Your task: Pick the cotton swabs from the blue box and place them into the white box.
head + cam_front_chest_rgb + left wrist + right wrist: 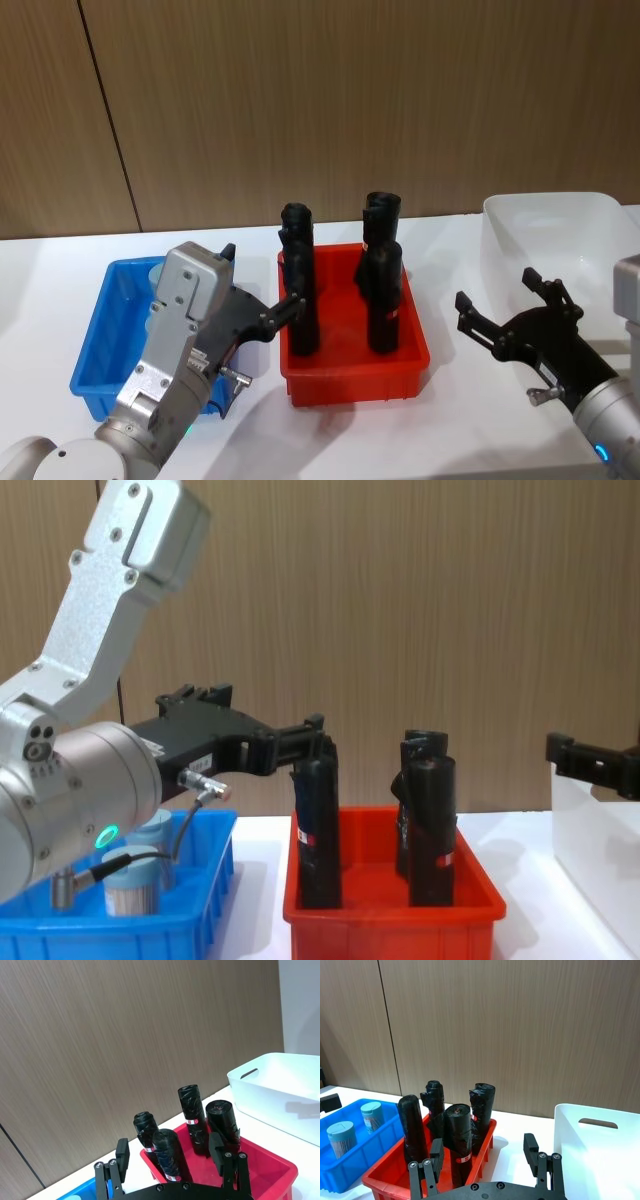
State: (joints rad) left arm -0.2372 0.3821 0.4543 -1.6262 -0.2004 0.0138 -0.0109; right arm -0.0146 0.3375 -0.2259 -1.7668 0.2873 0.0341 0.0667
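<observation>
Two cotton swab jars (371, 1115) (341, 1139) with pale blue lids stand in the blue box (347, 1175) on the left; the chest view shows one jar (130, 892) behind my left arm. My left gripper (262, 280) hangs open and empty above the blue box's right side, its fingers reaching toward the red bin. On the right, my right gripper (497, 292) is open and empty above the table, just left of the white box (560, 215). From the right wrist view the white box (592, 1152) looks empty.
A red bin (355, 378) with several tall black cylinders (385, 300) stands between the blue box and the white box. A wooden wall runs behind the white table. Bare tabletop lies in front of the bins.
</observation>
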